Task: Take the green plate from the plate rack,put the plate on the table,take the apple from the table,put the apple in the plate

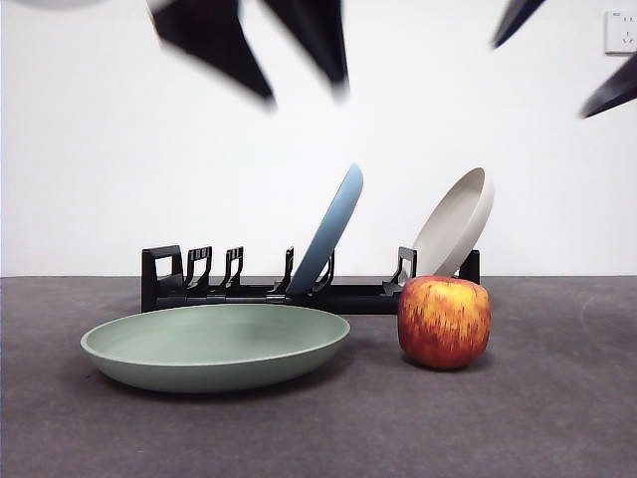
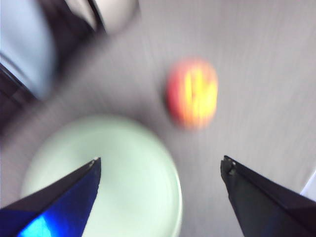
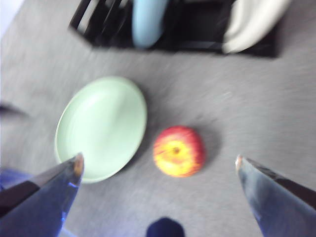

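The green plate (image 1: 214, 344) lies flat on the table (image 1: 557, 418), in front of the plate rack (image 1: 249, 289). The apple (image 1: 444, 321) stands upright on the table just right of the plate, apart from it. My left gripper (image 1: 304, 92) is open and empty, high above the plate and blurred; its wrist view shows the plate (image 2: 113, 177) and the apple (image 2: 192, 93) below its jaws (image 2: 160, 165). My right gripper (image 1: 539, 80) is open and empty, high at the upper right; in its wrist view (image 3: 159, 159) the apple (image 3: 178, 150) lies between its jaws, far below, with the plate (image 3: 101, 126) beside it.
A blue plate (image 1: 328, 231) and a beige plate (image 1: 456, 221) lean in the rack's slots behind the apple. A white wall stands behind the rack, with a socket (image 1: 619, 32) at the upper right.
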Robot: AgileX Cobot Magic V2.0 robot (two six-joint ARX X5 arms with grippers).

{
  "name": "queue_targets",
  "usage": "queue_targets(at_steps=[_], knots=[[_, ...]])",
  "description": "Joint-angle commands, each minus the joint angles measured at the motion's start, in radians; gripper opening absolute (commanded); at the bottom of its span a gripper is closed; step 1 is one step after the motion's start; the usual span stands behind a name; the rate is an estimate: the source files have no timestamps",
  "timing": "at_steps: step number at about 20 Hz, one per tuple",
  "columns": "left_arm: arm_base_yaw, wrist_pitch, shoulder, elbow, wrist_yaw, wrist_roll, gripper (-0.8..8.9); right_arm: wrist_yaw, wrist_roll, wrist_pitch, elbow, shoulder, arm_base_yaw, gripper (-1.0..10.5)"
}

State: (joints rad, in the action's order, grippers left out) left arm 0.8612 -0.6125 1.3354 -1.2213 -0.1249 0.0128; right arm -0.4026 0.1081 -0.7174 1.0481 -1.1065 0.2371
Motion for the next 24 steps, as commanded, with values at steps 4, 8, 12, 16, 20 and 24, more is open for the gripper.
queue_targets(at_steps=[4, 8, 12, 16, 20, 24], knots=[[-0.072, 0.021, -0.388, 0.003, -0.154, 0.022, 4.08, 0.188, -0.047, 0.005, 0.090, -0.220, 0.173, 5.7], [-0.107, 0.000, -0.610, 0.003, -0.327, 0.021, 4.08, 0.216, -0.065, 0.041, 0.120, -0.402, 0.237, 5.7], [-0.106, -0.059, -0.724, 0.003, -0.424, 0.021, 4.08, 0.315, -0.084, 0.074, 0.120, -0.554, 0.270, 5.7], [-0.106, -0.146, -0.738, 0.003, -0.451, 0.024, 4.08, 0.325, -0.083, 0.103, 0.120, -0.663, 0.270, 5.6], [-0.106, -0.182, -0.735, 0.003, -0.451, 0.049, 4.08, 0.325, -0.072, 0.096, 0.120, -0.684, 0.270, 1.4], [-0.106, -0.182, -0.735, 0.003, -0.451, 0.048, 4.08, 0.327, -0.072, 0.077, 0.120, -0.683, 0.268, -0.1]])
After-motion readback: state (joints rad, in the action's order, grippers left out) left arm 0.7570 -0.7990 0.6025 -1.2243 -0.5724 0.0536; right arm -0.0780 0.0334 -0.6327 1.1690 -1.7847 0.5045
